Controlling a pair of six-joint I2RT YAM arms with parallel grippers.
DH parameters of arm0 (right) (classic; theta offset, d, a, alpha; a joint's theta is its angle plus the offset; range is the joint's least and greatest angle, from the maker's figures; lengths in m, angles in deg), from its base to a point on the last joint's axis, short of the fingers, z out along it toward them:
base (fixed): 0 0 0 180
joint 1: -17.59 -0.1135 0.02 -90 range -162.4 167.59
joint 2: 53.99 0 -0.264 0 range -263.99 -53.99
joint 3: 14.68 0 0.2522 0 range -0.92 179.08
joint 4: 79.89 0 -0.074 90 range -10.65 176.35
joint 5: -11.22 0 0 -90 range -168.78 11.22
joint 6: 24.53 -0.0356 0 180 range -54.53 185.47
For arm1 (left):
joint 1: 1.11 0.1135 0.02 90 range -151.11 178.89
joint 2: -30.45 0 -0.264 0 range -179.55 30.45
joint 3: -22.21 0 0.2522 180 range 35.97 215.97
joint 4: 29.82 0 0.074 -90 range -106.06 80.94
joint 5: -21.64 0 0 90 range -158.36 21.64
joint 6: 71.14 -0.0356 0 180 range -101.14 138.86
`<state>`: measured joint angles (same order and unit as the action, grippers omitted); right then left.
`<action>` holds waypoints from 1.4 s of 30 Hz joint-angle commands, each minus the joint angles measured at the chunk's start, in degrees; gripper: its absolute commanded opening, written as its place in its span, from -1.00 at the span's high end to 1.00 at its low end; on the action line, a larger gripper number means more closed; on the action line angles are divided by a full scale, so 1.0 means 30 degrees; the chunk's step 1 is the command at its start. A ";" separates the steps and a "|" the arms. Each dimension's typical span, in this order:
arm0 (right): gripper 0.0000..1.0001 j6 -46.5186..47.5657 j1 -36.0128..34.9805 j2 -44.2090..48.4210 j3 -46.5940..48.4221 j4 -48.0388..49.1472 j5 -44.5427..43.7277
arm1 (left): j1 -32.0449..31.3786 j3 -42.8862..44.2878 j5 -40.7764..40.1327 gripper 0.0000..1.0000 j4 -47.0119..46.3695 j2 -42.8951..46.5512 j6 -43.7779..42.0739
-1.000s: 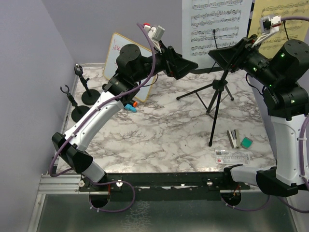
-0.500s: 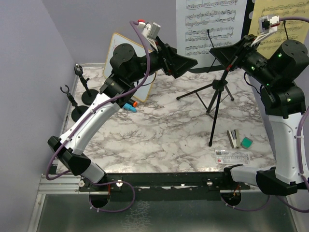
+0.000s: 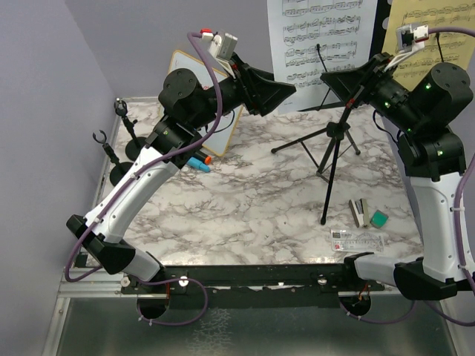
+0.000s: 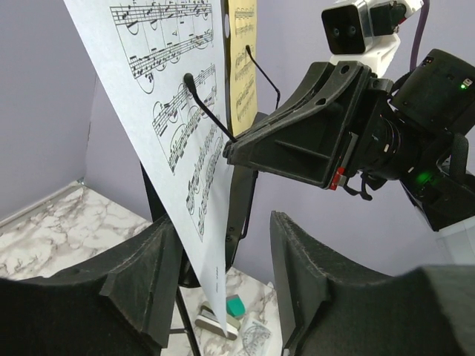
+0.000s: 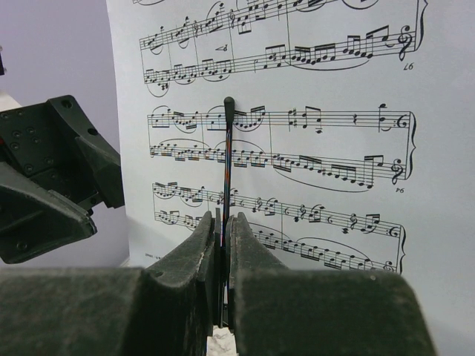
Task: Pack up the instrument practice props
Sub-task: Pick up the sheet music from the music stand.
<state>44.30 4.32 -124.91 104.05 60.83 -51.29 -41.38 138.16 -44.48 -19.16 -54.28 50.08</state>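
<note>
The white sheet music [image 3: 323, 37] stands on the black tripod music stand [image 3: 330, 148], with the yellow sheet [image 3: 434, 37] beside it. My right gripper [image 5: 225, 222] is shut on the stand's thin wire page retainer [image 5: 228, 156], in front of the white sheet [image 5: 312, 111]. My left gripper [image 4: 223, 274] is at that sheet's lower corner [image 4: 211, 289], which hangs between the parted jaws close to the left finger [image 4: 141, 282]. On the table at the left are two mic holders [image 3: 133, 144] and, below the left arm, a blue microphone [image 3: 199, 163].
A wood-framed whiteboard [image 3: 180, 78] leans at the back left behind the left arm. A stapler [image 3: 360, 212], a green block [image 3: 379, 218] and a clear ruler [image 3: 358, 239] lie at the front right. The tripod legs [image 3: 300, 143] spread over the marble top.
The white sheet has shifted left across the stand. My left arm has risen and swung left with it. The right arm has barely moved.
</note>
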 commanded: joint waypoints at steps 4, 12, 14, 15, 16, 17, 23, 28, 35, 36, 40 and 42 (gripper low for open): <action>0.99 -0.0180 0.0002 0.0259 -0.0449 0.1212 0.0926 | -0.0162 -0.0664 -0.0129 0.01 -0.1740 0.0262 0.0707; 0.99 -0.0297 0.0002 0.0347 -0.0912 0.1791 0.1444 | -0.0193 -0.0491 0.0009 0.03 -0.2447 -0.0392 0.1457; 0.99 -0.0275 0.0002 0.0390 -0.0968 0.1785 0.1528 | -0.0219 -0.0588 0.0092 0.05 -0.2863 -0.0535 0.1712; 0.99 -0.0247 0.0002 0.0419 -0.1000 0.1788 0.1553 | -0.0246 -0.0605 0.0056 0.07 -0.3004 -0.0590 0.1793; 0.99 -0.0240 0.0002 0.0426 -0.1026 0.1822 0.1600 | -0.0256 -0.0570 -0.0044 0.07 -0.3125 -0.0648 0.1833; 0.99 -0.0239 -0.0005 0.0460 -0.1066 0.1855 0.1668 | -0.0276 -0.0515 -0.0151 0.08 -0.3154 -0.0776 0.1860; 0.99 -0.0225 -0.0005 0.0632 -0.1239 0.2036 0.1858 | -0.0311 0.0044 -0.0329 0.16 -0.2983 -0.1574 0.1985; 0.98 -0.0033 0.0002 0.0847 -0.1411 0.2038 0.1670 | -0.0307 0.0177 -0.0774 0.34 -0.2892 -0.1633 0.1743; 0.99 0.0288 0.0002 0.1523 -0.1991 0.2250 0.0521 | -0.0341 -0.0457 -0.2451 0.94 -0.2084 -0.0654 0.0356; 0.99 0.0314 0.0002 0.1567 -0.2058 0.2315 0.0420 | -0.0323 -0.0658 -0.2675 0.98 -0.2076 -0.0455 0.0218; 0.99 0.0289 0.0002 0.1584 -0.2158 0.2361 0.0050 | -0.0305 -0.1228 -0.3392 1.00 -0.1802 0.0197 -0.0360; 0.98 0.0246 0.0002 0.1619 -0.2212 0.2382 -0.0024 | -0.0316 -0.1444 -0.3723 1.00 -0.1549 0.0492 -0.0657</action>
<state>44.54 4.38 -121.32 98.09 66.80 -50.35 -42.12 135.30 -51.32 -25.43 -56.09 51.26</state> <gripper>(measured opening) 0.090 0.028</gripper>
